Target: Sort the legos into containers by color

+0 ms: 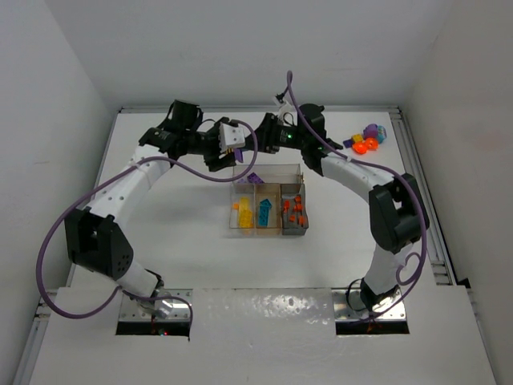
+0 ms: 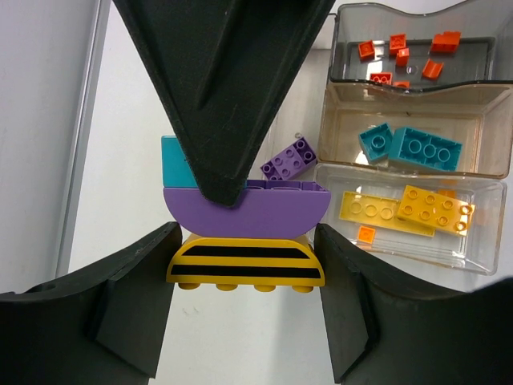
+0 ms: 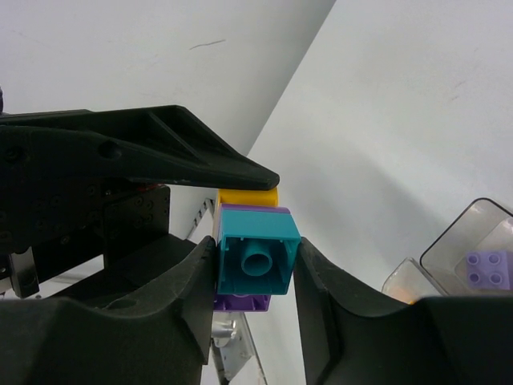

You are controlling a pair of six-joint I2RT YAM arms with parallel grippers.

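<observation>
A stack of three joined legos hangs in the air between both grippers. In the left wrist view my left gripper (image 2: 246, 241) is shut on its yellow black-striped brick (image 2: 244, 265), with the purple half-round brick (image 2: 244, 210) and the teal brick (image 2: 175, 159) beyond. My right gripper (image 3: 256, 249) is shut on that teal brick (image 3: 256, 255), with purple (image 3: 240, 301) and yellow (image 3: 248, 196) behind it. The two grippers meet just behind the tray of containers (image 1: 300, 172). Its narrow sections hold yellow (image 2: 405, 210), teal (image 2: 413, 147) and orange-red legos (image 2: 401, 50). A purple brick (image 2: 288, 159) lies in its wide section.
A small pile of purple, orange and blue legos (image 1: 367, 140) lies at the back right of the table. The left arm's cable (image 1: 298, 104) arches over the grippers. White walls (image 1: 72, 88) close in the table on the left, back and right.
</observation>
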